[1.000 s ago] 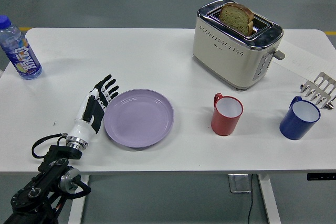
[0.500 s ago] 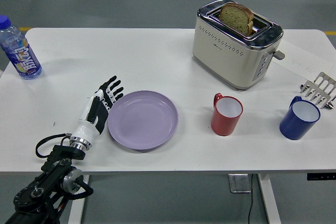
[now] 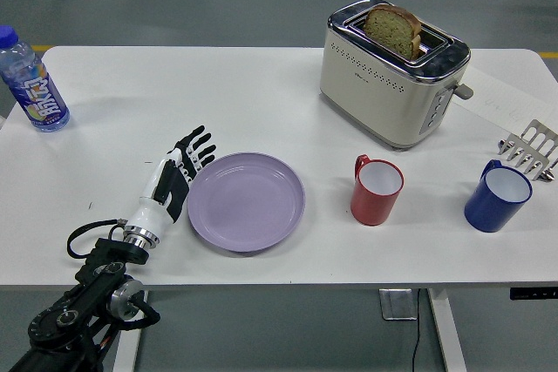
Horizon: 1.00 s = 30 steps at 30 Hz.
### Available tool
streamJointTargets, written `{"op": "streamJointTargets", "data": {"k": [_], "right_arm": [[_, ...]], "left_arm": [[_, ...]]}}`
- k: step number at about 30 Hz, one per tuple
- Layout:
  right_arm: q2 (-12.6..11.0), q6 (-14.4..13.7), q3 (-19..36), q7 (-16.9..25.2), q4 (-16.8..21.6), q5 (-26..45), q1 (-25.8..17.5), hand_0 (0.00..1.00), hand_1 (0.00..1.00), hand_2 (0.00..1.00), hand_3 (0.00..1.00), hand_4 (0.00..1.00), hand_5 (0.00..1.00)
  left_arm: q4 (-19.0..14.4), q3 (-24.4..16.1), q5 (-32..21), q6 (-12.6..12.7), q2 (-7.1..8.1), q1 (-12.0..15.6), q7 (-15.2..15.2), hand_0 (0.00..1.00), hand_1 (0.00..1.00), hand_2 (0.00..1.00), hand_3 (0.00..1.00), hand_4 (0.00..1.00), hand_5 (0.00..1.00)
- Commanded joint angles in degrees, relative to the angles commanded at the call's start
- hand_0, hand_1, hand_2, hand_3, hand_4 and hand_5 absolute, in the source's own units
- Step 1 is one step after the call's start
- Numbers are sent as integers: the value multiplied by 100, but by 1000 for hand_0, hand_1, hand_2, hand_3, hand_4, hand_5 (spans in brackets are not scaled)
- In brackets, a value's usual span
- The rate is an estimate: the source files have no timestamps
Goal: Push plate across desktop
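Pushing the plate sideways

Pressing flat against the purple plate (image 3: 247, 201) rim with left robot hand (image 3: 179, 176), fingers extended and apart, gripping nothing. Just right, plate on the worktop (image 3: 218, 93); further right, red mug (image 3: 376, 190).

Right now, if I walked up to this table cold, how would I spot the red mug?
Find the big cream toaster with bread in it, at the table's far right. Just in front of it stands the red mug, between the purple plate and the blue mug. It is the only red thing there, white inside.
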Motion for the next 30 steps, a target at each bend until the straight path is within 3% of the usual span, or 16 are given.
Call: {"op": "streamJointTargets", "data": {"k": [30], "right_arm": [[0,-1,23,-28,0,-37,-42,609,550,643,636,145,365]], "left_arm": [[8,589,-145,-4,0,-86,-15,858,889,935,931,502,998]]}}
